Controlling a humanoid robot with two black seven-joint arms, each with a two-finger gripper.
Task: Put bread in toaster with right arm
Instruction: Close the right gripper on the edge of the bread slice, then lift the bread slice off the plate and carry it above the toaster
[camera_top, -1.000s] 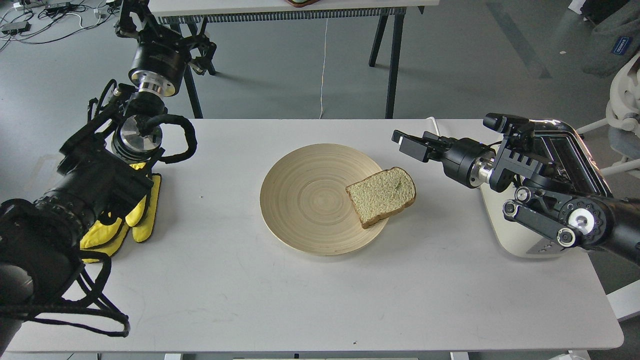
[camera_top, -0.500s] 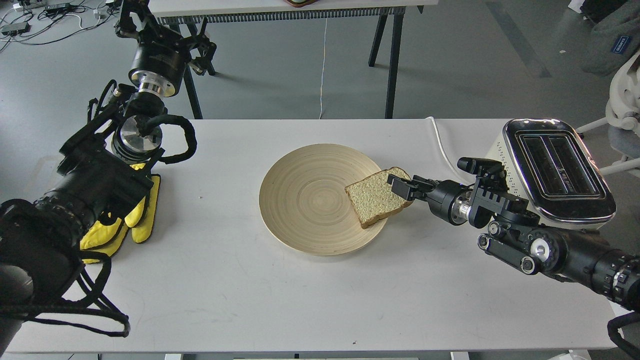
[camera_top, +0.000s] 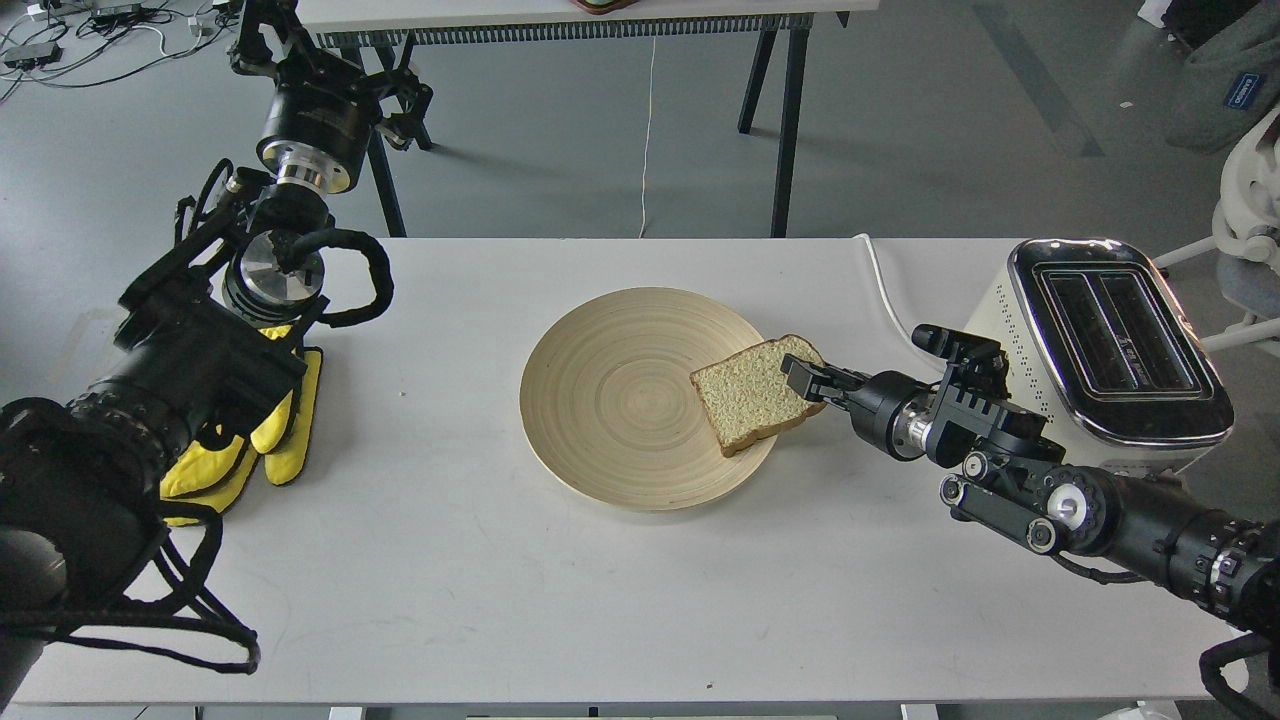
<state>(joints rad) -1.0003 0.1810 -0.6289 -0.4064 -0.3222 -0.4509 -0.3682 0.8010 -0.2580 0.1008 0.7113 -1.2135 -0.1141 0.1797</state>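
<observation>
The bread (camera_top: 755, 395) lies flat on the right rim of the round wooden plate (camera_top: 620, 400), which sits near the middle of the white table (camera_top: 500, 580), a little toward the far edge. The slice overhangs the plate's rim toward the table's right edge. Its long axis runs on a diagonal: the rounded top points to the far right corner, and the straight bottom crust faces the near left corner.

The right arm (camera_top: 1090, 510) comes in from the near right corner and reaches left across the table. The right gripper (camera_top: 803, 378) is at the slice's rounded top corner, its narrow black fingers (camera_top: 793, 366) lying over the crust there. The fingers look drawn close together at the bread's edge, but whether they actually pinch the slice cannot be told; the slice lies flat on the plate.

The toaster (camera_top: 1110, 350) stands upright by the table's right edge, toward the far right corner, just beyond the arm's wrist. Its two slots run from far to near, and both show dark. Its white cord (camera_top: 880, 290) trails off over the far edge.

The left arm (camera_top: 190, 370) rests along the table's left edge over a yellow pad (camera_top: 290, 440). The left gripper (camera_top: 270, 40) hangs beyond the far left corner, above the floor; it is dark and clear of cabling, its fingers spread open.
</observation>
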